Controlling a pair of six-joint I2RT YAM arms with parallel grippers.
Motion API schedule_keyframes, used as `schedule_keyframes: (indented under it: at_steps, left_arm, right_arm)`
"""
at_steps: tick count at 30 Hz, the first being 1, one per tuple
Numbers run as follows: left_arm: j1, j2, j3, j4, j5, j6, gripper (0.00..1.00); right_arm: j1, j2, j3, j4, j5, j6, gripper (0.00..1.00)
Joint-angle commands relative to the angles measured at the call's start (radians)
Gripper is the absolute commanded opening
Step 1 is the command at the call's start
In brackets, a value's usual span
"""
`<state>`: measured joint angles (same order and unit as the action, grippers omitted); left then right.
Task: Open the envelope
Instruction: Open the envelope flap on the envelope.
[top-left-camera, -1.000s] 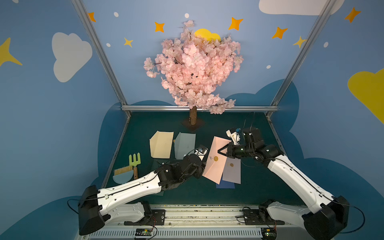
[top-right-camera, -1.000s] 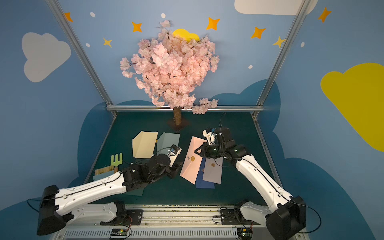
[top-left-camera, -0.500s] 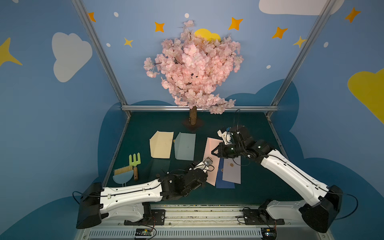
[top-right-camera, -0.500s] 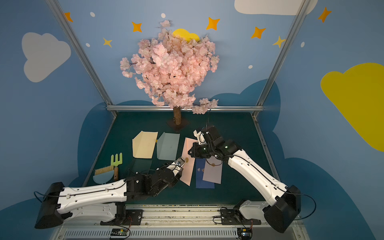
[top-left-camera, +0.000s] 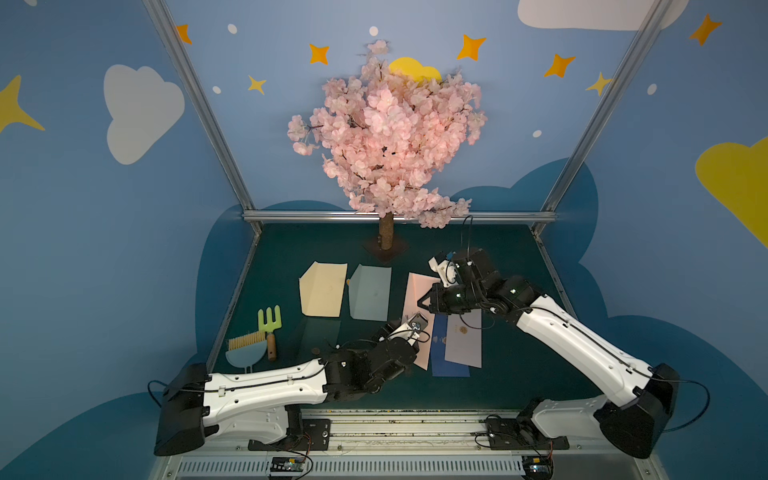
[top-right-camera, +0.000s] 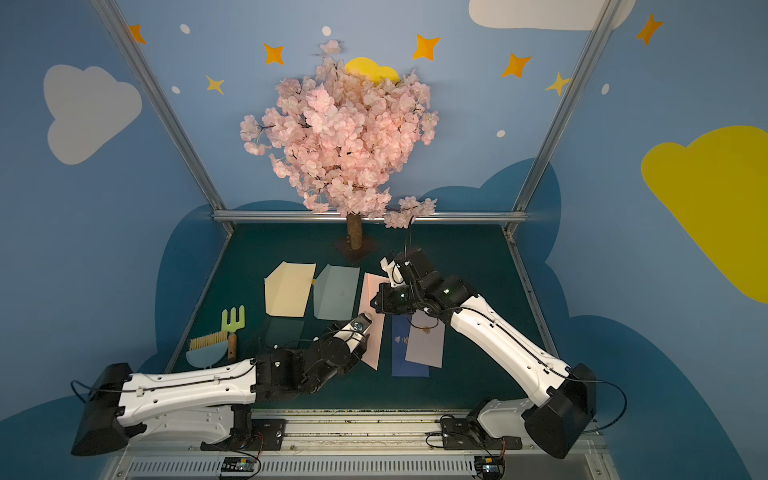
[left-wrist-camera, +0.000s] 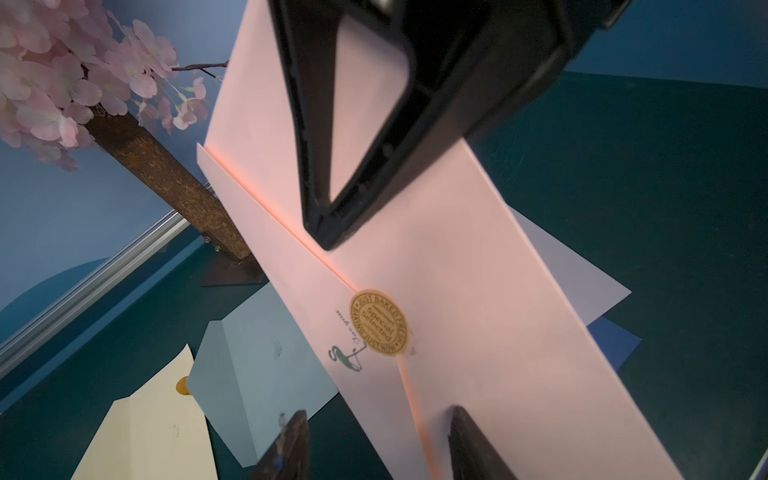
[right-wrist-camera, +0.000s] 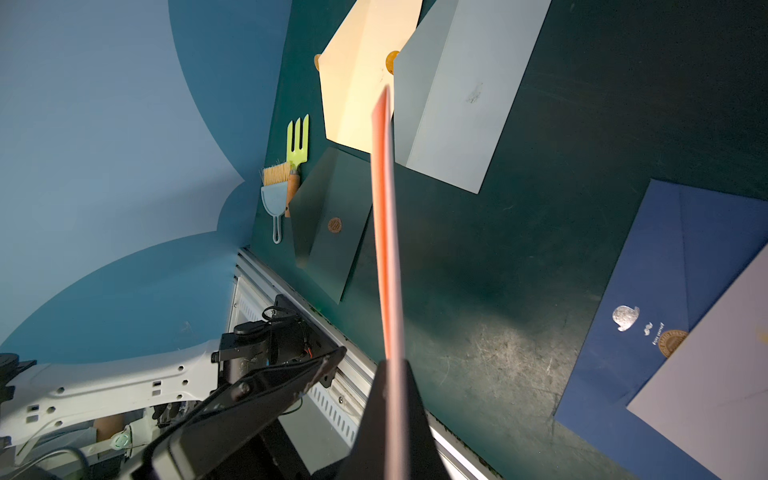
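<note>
Right gripper (top-left-camera: 424, 302) pinches the pink envelope (left-wrist-camera: 457, 291), gold sticker (left-wrist-camera: 377, 323) sealing its flap.

— What's on my left wrist camera?

— You're looking at the pink envelope (left-wrist-camera: 478, 311), tilted, its flap sealed by a round gold sticker (left-wrist-camera: 378, 322). The right gripper (left-wrist-camera: 328, 237) clamps it, fingertip at the flap's edge. Your left gripper (left-wrist-camera: 378, 449) has its fingers (left-wrist-camera: 291, 449) spread, one overlapping the envelope. Behind lie a cream envelope (left-wrist-camera: 145, 436) and a grey-blue envelope (left-wrist-camera: 257, 365).

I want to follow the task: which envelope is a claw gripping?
The pink envelope: the right claw pinches its edge, holding it up; the rest lie flat.
</note>
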<state>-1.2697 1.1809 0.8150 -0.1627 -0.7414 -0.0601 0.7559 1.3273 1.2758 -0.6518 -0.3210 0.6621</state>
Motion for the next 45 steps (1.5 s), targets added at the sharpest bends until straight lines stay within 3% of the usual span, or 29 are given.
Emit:
schedule_keyframes:
  at_steps: [1,13,20,27,45]
  left_arm:
    - [0.007,0.019,-0.001,0.011,-0.033,-0.053,0.56]
    - [0.038,0.06,0.035,-0.076,-0.175,-0.213,0.56]
    - [0.055,-0.005,0.013,-0.122,-0.231,-0.28,0.56]
    - [0.055,-0.076,-0.016,-0.132,-0.255,-0.296,0.55]
    - [0.063,-0.099,-0.025,-0.147,-0.266,-0.311,0.55]
  right_arm:
    - [0.016,0.002,0.031,0.007,0.011,0.015,0.0]
    - [0.054,-0.004,0.04,0.029,0.009,0.042,0.0]
    - [0.067,-0.008,0.031,0.029,0.014,0.047,0.0]
    - [0.071,-0.011,0.024,0.031,0.023,0.051,0.0]
    - [0.09,-0.011,0.025,0.037,0.009,0.052,0.0]
